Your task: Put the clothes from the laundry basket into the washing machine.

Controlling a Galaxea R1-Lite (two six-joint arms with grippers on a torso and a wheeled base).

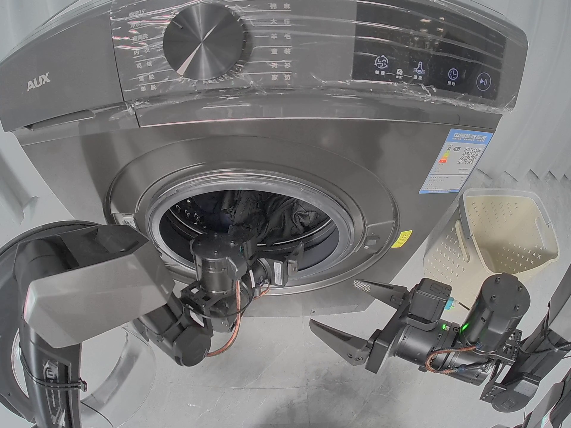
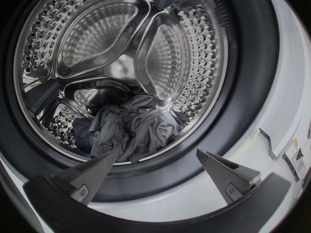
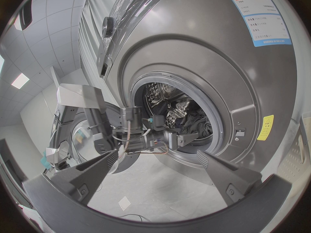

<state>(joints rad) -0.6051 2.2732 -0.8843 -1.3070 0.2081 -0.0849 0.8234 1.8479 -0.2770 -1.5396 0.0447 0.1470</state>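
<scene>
— Steel-grey washing machine [image 1: 285,138], porthole wide open. The cream laundry basket [image 1: 505,233] stands upright on the floor to the machine's right.

— And the clothes [image 2: 136,130]?

— A dark, crumpled heap on the bottom of the drum [image 2: 107,49], right at its front edge. The left gripper [image 2: 156,152] hangs at the mouth with its fingers spread and nothing between them. The right gripper [image 1: 334,304] is low in front of the machine, also spread and holding nothing.

— What might go wrong?

— I'd guess a snag. The cloth lies so near the front edge that a fingertip pulling back could drag it onto the rubber seal. The two arms are also near each other, so a careless swing could knock them together.

— Do the cameras agree?

— The left wrist one shows a bluish piece under the grey cloth. From the head it's one dark bundle behind the arm, but that view has the basket.
</scene>
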